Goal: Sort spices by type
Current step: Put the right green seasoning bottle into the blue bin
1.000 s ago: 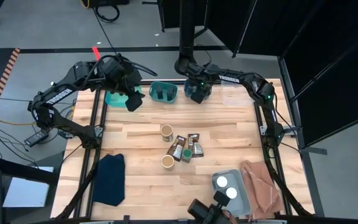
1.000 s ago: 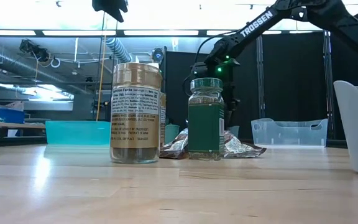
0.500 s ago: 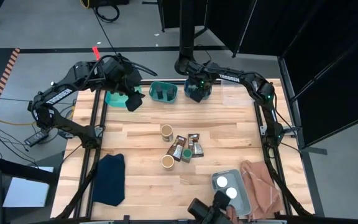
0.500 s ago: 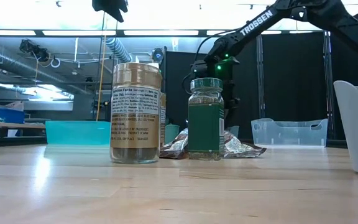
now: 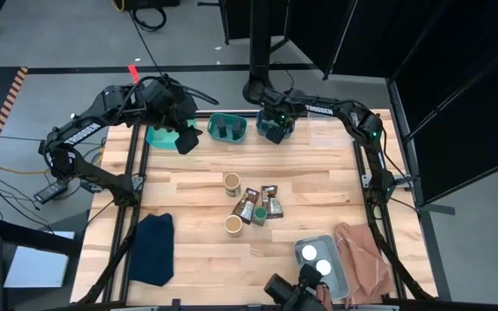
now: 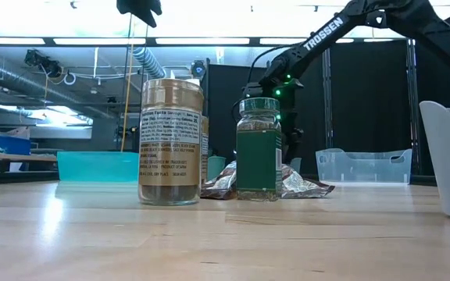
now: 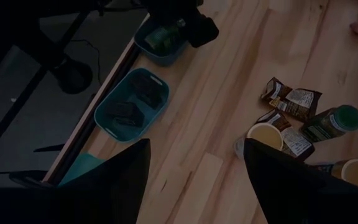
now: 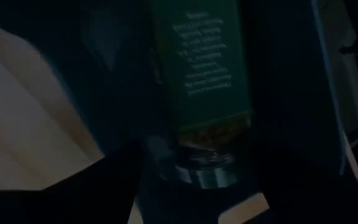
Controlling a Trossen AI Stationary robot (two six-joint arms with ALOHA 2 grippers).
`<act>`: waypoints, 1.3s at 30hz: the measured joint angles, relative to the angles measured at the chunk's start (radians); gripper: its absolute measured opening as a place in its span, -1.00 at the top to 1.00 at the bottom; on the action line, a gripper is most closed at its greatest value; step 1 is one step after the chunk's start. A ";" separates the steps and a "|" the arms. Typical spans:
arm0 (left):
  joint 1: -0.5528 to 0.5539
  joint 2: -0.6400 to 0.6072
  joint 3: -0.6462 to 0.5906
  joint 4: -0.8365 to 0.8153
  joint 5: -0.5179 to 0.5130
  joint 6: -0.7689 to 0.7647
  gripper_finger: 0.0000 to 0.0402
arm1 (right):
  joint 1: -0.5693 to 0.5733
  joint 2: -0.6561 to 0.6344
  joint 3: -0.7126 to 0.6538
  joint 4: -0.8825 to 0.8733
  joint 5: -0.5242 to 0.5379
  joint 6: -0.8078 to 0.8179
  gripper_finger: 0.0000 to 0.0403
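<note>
Your right gripper [image 5: 274,129] sits over a teal bin [image 5: 277,136] at top centre of the high view, jaws spread. The green-label jar [image 8: 204,74] lies in that bin beneath them, apparently let go. Lift straight up so a finger doesn't drag the jar out.

Left gripper [image 5: 184,141] hovers at upper left, partly open, holding nothing.

Left on the bench [image 5: 318,186], mid-frame: two tan-topped jars [image 5: 232,182], a green-lidded jar [image 6: 258,150] and foil packets [image 5: 271,199]. Take the upright green-lidded jar next; approach from above, clear of the packets touching it.
</note>
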 joint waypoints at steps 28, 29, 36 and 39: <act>0.000 0.004 0.000 0.019 -0.017 0.000 -0.31 | -0.003 0.010 -0.039 0.012 -0.012 -0.035 0.01; 0.000 0.004 0.000 0.020 -0.017 0.000 -0.31 | -0.003 0.010 -0.039 0.006 -0.012 -0.033 0.02; 0.000 0.004 0.000 0.020 -0.016 0.000 -0.31 | 0.009 0.013 0.005 -0.047 0.006 -0.028 0.19; 0.000 0.004 0.000 0.020 -0.016 -0.001 -0.31 | 0.011 0.020 0.059 -0.081 0.001 -0.027 0.29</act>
